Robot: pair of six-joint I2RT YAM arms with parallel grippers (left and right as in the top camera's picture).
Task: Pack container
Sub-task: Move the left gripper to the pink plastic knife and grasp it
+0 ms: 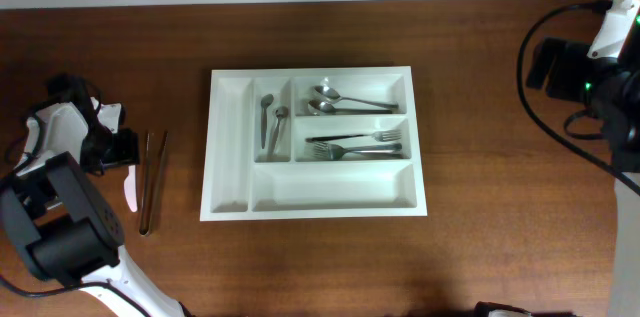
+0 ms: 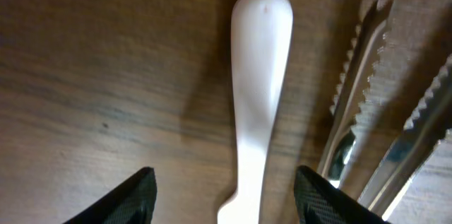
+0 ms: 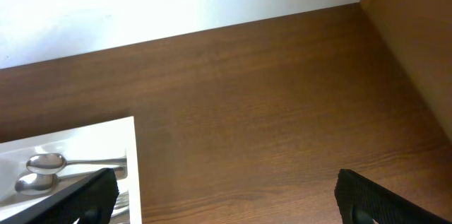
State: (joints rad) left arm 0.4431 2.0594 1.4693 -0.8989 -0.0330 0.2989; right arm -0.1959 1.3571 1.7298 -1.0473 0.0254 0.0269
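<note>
The white cutlery tray (image 1: pixel 312 211) lies in the middle of the table. It holds two large spoons (image 1: pixel 338 102), two forks (image 1: pixel 358 143) and two small spoons (image 1: pixel 272 122). Its corner shows in the right wrist view (image 3: pixel 131 139). A white plastic utensil (image 1: pixel 130 191) lies on the table left of the tray, next to metal tongs (image 1: pixel 153 182). My left gripper (image 2: pixel 224 199) is open, its fingers on either side of the white utensil (image 2: pixel 258 75), low over the table. My right gripper (image 3: pixel 226 203) is open and empty over bare table right of the tray.
The serrated tongs (image 2: pixel 367 104) lie just right of the white utensil, close to my left gripper's right finger. The tray's far-left narrow compartment and bottom wide compartment (image 1: pixel 335 188) hold nothing. The right arm (image 1: pixel 600 67) sits at the table's far right edge.
</note>
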